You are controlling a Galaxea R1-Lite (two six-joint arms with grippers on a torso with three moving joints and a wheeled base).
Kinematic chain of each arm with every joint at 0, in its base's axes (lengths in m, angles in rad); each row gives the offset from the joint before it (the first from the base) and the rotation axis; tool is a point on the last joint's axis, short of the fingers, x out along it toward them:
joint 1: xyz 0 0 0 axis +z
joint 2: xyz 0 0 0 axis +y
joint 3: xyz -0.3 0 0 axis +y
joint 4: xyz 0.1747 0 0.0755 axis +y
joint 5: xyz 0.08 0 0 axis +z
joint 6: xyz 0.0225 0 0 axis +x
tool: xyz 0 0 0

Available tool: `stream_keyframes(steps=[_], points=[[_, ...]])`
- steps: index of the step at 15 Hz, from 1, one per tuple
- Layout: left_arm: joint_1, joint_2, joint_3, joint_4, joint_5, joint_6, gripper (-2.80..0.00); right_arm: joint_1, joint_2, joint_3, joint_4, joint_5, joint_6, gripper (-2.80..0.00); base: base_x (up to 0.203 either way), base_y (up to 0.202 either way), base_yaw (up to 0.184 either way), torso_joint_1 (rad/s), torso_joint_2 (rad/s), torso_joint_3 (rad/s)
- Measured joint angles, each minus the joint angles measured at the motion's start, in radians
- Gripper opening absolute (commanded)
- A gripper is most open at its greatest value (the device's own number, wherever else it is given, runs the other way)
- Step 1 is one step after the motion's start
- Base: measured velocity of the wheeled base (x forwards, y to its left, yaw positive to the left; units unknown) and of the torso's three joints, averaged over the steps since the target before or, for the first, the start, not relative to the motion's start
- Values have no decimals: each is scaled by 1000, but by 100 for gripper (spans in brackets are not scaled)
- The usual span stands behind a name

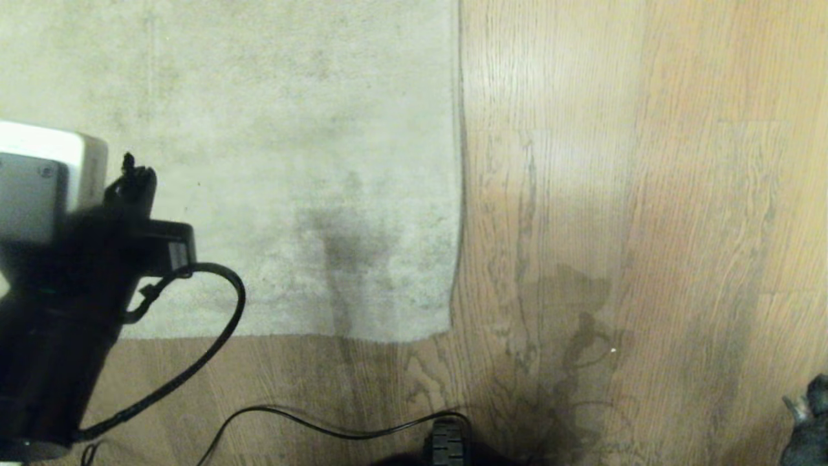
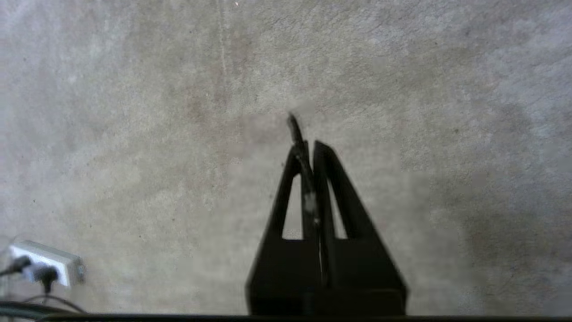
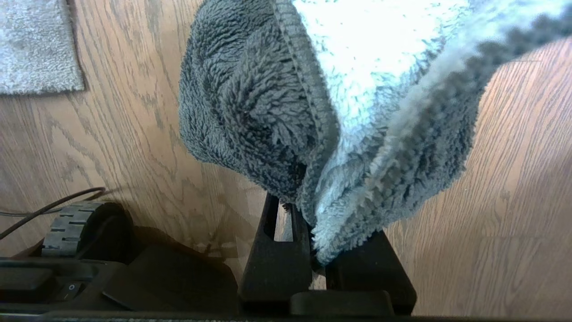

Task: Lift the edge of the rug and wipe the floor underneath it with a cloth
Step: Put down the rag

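The pale grey-beige rug lies flat, its rug edge (image 1: pixel 457 194) running down to a corner (image 1: pixel 449 331) on the wood-grain floor (image 1: pixel 647 226). My left gripper (image 2: pixel 308 145) hangs over the rug's mottled pile, well in from the border, shut with nothing of the rug between its fingers. In the head view it shows at the far left (image 1: pixel 131 175). My right gripper (image 3: pixel 308 210) is shut on the cloth (image 3: pixel 277 98), fluffy dark grey with a pale side, which drapes over the fingertips. The cloth (image 1: pixel 808 414) peeks in at the head view's lower right. The rug corner (image 3: pixel 40 53) lies apart from it.
A black cable (image 1: pixel 213 343) loops from my left arm over the rug's near border and back to the arm. A base wheel (image 1: pixel 446 443) sits at the bottom centre. A white power strip (image 2: pixel 44 266) with plugs lies on the rug near my left gripper.
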Motion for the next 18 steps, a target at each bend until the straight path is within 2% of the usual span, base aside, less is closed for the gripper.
stream_keyframes(steps=[4,8,10,12,13,15,16,18], points=[[-2,-78,91,1,1,-2,-280,0,0,0,0,0,0,-280,0,0,0,0,0,0],[13,-235,292,13,0,-7,-280,0,0,0,0,0,0,-280,0,0,0,0,0,0],[57,-342,352,96,-4,-30,-280,0,0,0,0,0,0,-280,0,0,0,0,0,0],[117,-468,371,268,-49,-89,-280,0,0,0,0,0,0,-280,0,0,0,0,0,0],[162,-531,376,378,-110,-130,-280,0,0,0,0,0,0,-280,0,0,0,0,0,0],[246,-611,379,566,-295,-209,-280,0,0,0,0,0,0,-280,0,0,0,0,0,0],[273,-626,373,642,-400,-236,-280,0,0,0,0,0,0,-280,0,0,0,0,0,0],[294,-590,339,742,-576,-251,-280,0,0,0,0,0,0,-280,0,0,0,0,0,0]])
